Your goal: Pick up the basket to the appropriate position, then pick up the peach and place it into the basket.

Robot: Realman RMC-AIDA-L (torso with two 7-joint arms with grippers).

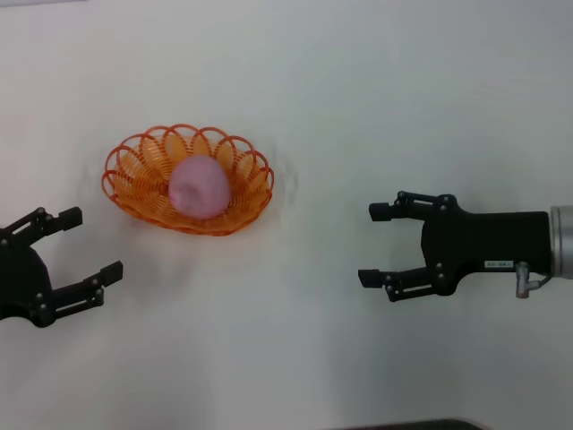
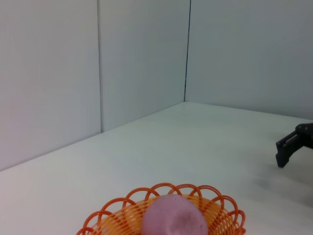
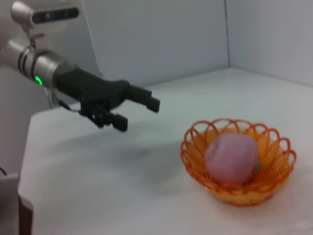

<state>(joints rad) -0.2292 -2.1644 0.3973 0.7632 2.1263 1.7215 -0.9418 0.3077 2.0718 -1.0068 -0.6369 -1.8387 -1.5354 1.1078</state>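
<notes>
The orange wire basket (image 1: pixel 134 175) sits on the white table, left of centre. The pink-mauve peach (image 1: pixel 199 187) lies inside it. Both also show in the left wrist view, basket (image 2: pixel 222 211) and peach (image 2: pixel 173 217), and in the right wrist view, basket (image 3: pixel 195 147) and peach (image 3: pixel 231 157). My left gripper (image 1: pixel 79 244) is open and empty at the left edge, in front of and to the left of the basket; it also shows in the right wrist view (image 3: pixel 139 112). My right gripper (image 1: pixel 376 245) is open and empty, well to the right of the basket.
The white table (image 1: pixel 313 107) stretches around the basket with nothing else on it. Grey walls (image 2: pixel 142 54) stand behind the table. The table's near edge (image 1: pixel 403 423) shows at the bottom of the head view.
</notes>
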